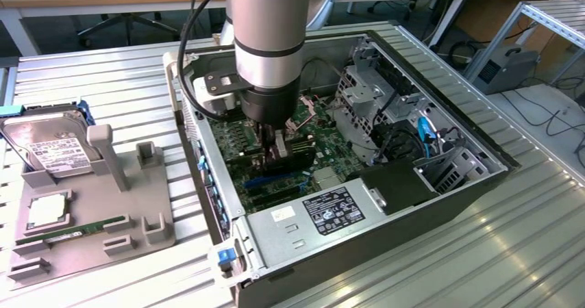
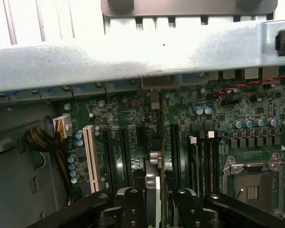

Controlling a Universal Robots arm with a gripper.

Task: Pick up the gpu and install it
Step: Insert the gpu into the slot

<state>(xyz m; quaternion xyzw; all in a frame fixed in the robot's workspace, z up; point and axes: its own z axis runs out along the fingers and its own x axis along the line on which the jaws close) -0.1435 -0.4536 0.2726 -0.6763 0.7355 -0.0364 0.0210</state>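
While the arm reached down into the open case (image 1: 439, 205), the gpu (image 2: 152, 190) was pinched edge-on in the hand (image 2: 154, 209), standing upright over the motherboard (image 2: 256, 137) among its dark slots, beside the white slot (image 2: 90, 156). On the desk (image 1: 109, 82), toward the exterior view's left, a hard drive (image 1: 51, 147) and memory stick (image 1: 78, 229) were kept in a grey holder (image 1: 137, 219).

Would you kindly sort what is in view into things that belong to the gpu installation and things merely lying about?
In use:
- gpu, gripped edge-up in the claw
- motherboard slots
- open computer case

Lying about:
- hard drive on the grey parts holder
- green memory stick on the same holder
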